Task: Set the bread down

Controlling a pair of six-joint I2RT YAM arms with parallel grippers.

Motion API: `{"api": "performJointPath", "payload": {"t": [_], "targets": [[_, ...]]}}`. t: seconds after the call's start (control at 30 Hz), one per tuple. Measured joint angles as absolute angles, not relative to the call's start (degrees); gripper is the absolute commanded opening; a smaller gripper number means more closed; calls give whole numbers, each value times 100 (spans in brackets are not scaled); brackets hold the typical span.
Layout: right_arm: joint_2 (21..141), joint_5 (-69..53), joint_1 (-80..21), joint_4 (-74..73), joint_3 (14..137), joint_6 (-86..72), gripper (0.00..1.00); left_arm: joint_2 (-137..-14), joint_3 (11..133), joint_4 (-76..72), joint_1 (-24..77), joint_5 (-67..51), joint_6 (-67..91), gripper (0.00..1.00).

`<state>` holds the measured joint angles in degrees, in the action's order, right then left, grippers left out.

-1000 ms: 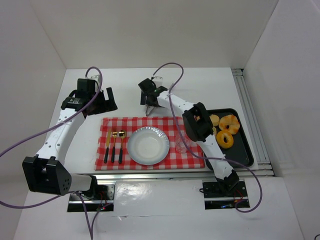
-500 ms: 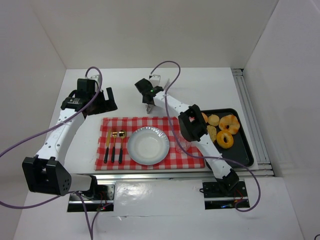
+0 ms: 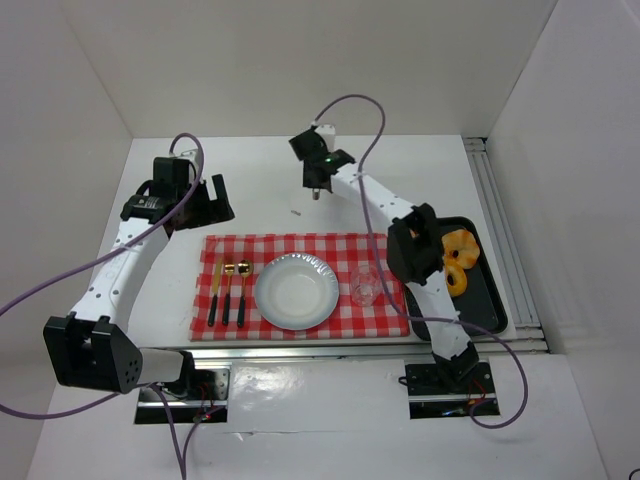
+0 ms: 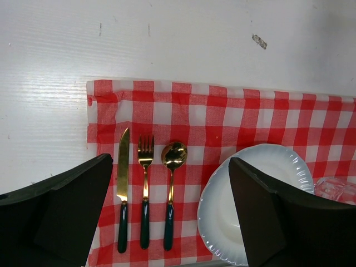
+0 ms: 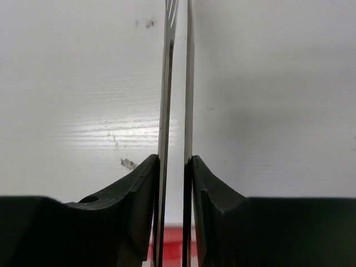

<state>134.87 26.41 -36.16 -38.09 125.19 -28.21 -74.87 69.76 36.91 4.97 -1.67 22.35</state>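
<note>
One puffy golden piece of the bread (image 3: 461,242) lies on the black tray (image 3: 490,295) at the right; the flat slice is hidden behind my right arm's elbow. An orange ring doughnut (image 3: 458,281) peeks out beside it. My right gripper (image 3: 318,178) (image 5: 175,161) hangs over the bare table at the back, far from the tray. It is shut on metal tongs (image 5: 165,83), whose two blades stand almost together. My left gripper (image 3: 205,205) (image 4: 169,160) is open and empty at the back left, with the cutlery and plate in its view.
A red checked cloth (image 3: 300,245) carries a white plate (image 3: 262,292) (image 4: 261,158), a clear glass (image 3: 363,287), and a knife (image 4: 123,167), fork (image 4: 145,167) and spoon (image 4: 173,158). White walls close in the back and sides.
My right gripper has squeezed the tongs nearly shut and moved back and to the right. Its elbow has swung over the tray, covering some of the pieces. The left arm stayed still.
</note>
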Motion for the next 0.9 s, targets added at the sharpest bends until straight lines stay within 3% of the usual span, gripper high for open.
{"api": "performJointPath", "payload": {"t": [0.2, 0.4, 0.7, 0.9], "targets": [[11137, 2246, -3020, -4167, 11190, -2692, 36, -7485, 6976, 3691, 497, -130, 2235, 99], [9150, 2447, -2412, -5489, 10320, -3068, 37, -7557, 7032, 3739, 502, -119, 2239, 99], [7365, 2043, -1653, -7091, 8545, -4342, 38, -7728, 7360, 3747, 543, -119, 2239, 99], [7166, 1763, -1264, -7393, 7828, -4624, 40, -7924, 7465, 3771, 596, -255, 2235, 99]]}}
